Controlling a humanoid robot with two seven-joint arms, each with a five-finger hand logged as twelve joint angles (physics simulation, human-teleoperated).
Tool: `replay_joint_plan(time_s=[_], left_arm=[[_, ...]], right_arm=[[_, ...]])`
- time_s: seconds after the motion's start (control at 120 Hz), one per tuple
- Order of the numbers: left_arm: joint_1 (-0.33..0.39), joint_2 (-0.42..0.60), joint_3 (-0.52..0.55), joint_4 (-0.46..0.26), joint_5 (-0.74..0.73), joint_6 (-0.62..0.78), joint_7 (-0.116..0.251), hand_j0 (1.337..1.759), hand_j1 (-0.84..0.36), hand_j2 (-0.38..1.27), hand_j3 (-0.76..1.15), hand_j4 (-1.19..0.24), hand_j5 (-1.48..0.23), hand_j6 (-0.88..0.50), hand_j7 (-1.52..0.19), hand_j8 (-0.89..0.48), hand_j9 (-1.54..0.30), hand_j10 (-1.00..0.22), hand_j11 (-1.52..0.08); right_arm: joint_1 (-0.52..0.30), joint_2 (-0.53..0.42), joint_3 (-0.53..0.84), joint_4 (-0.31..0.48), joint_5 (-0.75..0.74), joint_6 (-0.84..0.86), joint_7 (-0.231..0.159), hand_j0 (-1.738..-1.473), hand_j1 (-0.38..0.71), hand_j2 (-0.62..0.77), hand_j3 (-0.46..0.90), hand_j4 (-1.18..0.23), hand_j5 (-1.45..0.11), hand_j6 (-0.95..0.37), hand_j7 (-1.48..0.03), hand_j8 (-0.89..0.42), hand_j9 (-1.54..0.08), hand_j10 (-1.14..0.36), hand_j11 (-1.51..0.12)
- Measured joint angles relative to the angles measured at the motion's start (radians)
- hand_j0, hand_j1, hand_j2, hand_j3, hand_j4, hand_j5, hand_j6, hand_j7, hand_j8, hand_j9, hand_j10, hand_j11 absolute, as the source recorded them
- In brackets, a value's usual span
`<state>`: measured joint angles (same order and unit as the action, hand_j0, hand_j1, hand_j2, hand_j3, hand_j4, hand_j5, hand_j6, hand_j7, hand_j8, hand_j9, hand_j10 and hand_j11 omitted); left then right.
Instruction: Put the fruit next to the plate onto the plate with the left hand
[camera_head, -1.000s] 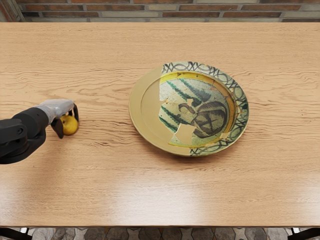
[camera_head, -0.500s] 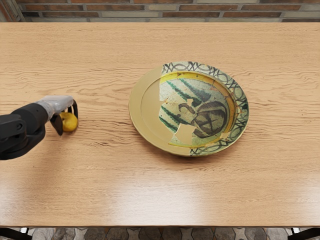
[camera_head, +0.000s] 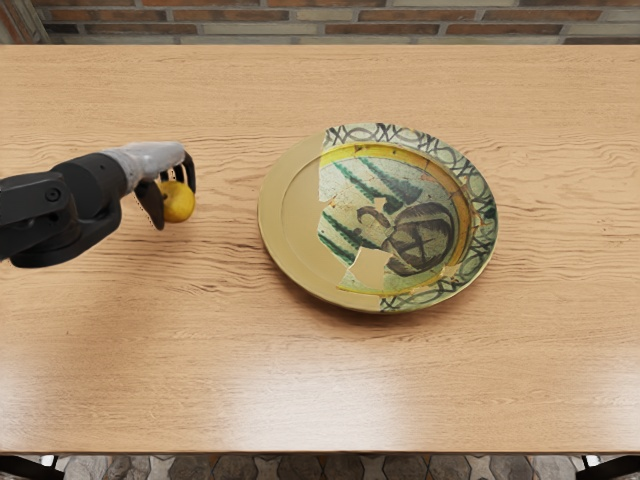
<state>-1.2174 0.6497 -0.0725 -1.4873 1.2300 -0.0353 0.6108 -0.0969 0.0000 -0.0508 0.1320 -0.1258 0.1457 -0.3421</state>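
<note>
A small yellow fruit (camera_head: 179, 201) hangs in my left hand (camera_head: 168, 188), whose dark fingers are curled around it, over the table to the left of the plate. The arm reaches in from the left edge. The plate (camera_head: 300, 215) is large, gold-rimmed, with a green, yellow and dark painted pattern, and lies right of centre on the wooden table. Nothing lies on it. A gap of bare wood separates the fruit from the plate's left rim. The right arm is out of view.
The wooden table (camera_head: 320, 380) stretches across the whole view, with a brick wall along the far edge. Bare wood lies in front of and around the plate.
My left hand has moved up and to the right with the fruit in it, closing part of the gap to the plate. The plate has not moved.
</note>
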Motion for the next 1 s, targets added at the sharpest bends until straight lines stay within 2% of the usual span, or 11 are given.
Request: replay_joint_plan(time_s=[0.325,0.567,0.625,0.7,0.867,0.933,1.0], left_arm=[[-0.017,-0.065,-0.132,-0.018,-0.018,-0.04,0.0,1.656,-0.26,0.45,0.0,-0.59,-0.87,-0.48,-0.83,-0.57,-0.85,-0.64,-0.85],[-0.028,-0.162,-0.193,-0.01,-0.031,-0.053,0.0,1.657,-0.3,0.53,0.0,-0.59,-0.86,-0.48,-0.83,-0.57,-0.84,-0.64,-0.84],[-0.029,-0.195,-0.2,-0.004,-0.031,-0.054,0.0,1.657,-0.28,0.49,0.0,-0.6,-0.86,-0.48,-0.82,-0.58,-0.84,-0.64,-0.84],[-0.043,-0.239,-0.205,0.013,-0.032,-0.053,0.0,1.658,-0.27,0.45,0.0,-0.59,-0.86,-0.48,-0.82,-0.57,-0.84,-0.64,-0.84],[-0.044,-0.35,-0.205,0.088,-0.031,-0.053,0.0,1.658,-0.32,0.63,0.0,-0.6,-0.86,-0.49,-0.82,-0.59,-0.83,-0.63,-0.83],[-0.041,-0.357,-0.2,0.115,-0.031,-0.053,0.0,1.658,-0.35,0.72,0.0,-0.61,-0.86,-0.5,-0.83,-0.59,-0.83,-0.63,-0.84],[-0.036,-0.375,-0.194,0.139,-0.028,-0.054,0.0,1.658,-0.32,0.65,0.0,-0.62,-0.85,-0.5,-0.82,-0.59,-0.83,-0.63,-0.83]], right_arm=[[0.0,0.0,0.0,0.0,0.0,0.0,0.0,-1.658,-0.35,0.0,0.0,0.0,0.0,0.0,0.0,0.0,0.0,0.0,0.0],[0.001,0.0,0.0,0.0,0.0,0.0,0.0,-1.658,-0.35,0.0,0.0,0.0,0.0,0.0,0.0,0.0,0.0,0.0,0.0],[0.001,0.0,0.0,0.0,0.0,0.0,0.0,-1.658,-0.35,0.0,0.0,0.0,0.0,0.0,0.0,0.0,0.0,0.0,0.0],[0.001,0.0,0.0,0.0,0.0,0.0,0.0,-1.658,-0.35,0.0,0.0,0.0,0.0,0.0,0.0,0.0,0.0,0.0,0.0],[0.001,0.0,0.0,0.0,0.0,0.0,0.0,-1.658,-0.35,0.0,0.0,0.0,0.0,0.0,0.0,0.0,0.0,0.0,0.0],[0.002,0.0,0.0,0.0,0.0,0.0,0.0,-1.658,-0.35,0.0,0.0,0.0,0.0,0.0,0.0,0.0,0.0,0.0,0.0],[0.002,0.0,0.0,0.0,0.0,0.0,0.0,-1.658,-0.35,0.0,0.0,0.0,0.0,0.0,0.0,0.0,0.0,0.0,0.0]])
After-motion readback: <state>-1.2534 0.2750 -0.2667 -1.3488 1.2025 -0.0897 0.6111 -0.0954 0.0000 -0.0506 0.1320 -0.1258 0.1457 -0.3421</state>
